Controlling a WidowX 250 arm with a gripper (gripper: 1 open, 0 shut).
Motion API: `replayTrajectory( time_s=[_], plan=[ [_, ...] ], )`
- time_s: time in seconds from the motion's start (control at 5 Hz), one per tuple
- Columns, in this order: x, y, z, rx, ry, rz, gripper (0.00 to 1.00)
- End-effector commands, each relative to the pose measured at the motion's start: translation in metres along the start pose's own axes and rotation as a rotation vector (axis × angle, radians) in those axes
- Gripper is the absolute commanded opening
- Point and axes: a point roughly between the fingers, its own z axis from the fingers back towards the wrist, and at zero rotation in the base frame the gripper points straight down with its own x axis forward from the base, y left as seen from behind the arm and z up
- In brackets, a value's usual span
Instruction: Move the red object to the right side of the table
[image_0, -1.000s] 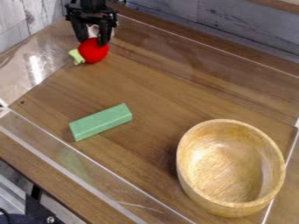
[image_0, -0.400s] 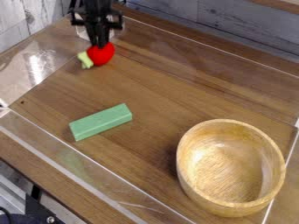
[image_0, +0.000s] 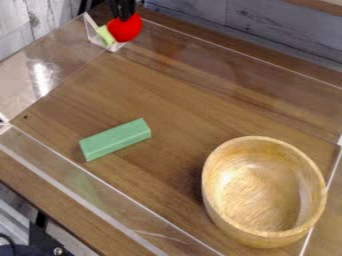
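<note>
The red object (image_0: 126, 29) is a small glossy red ball with a green-yellow stem piece on its left. It hangs above the far left corner of the wood-grain table (image_0: 201, 95). My black gripper (image_0: 124, 14) comes down from the top edge of the view and is shut on the red object's top. Only the lowest part of the fingers shows; the rest of the arm is out of frame.
A green rectangular block (image_0: 115, 139) lies at the left of the table's middle. A large wooden bowl (image_0: 265, 191) sits at the near right corner. Low clear plastic walls (image_0: 54, 165) edge the tabletop.
The gripper closed on the red object where it lay on the table and lifted it up and slightly right. Block and bowl have not moved.
</note>
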Motion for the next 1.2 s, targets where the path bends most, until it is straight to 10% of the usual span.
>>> replayTrajectory(
  time_s=[0.0, 1.0],
  plan=[
    [-0.009, -0.027, 0.037, 0.001, -0.076, -0.084, 0.0],
    [-0.024, -0.119, 0.026, -0.07, -0.009, -0.375, 0.0]
  ],
)
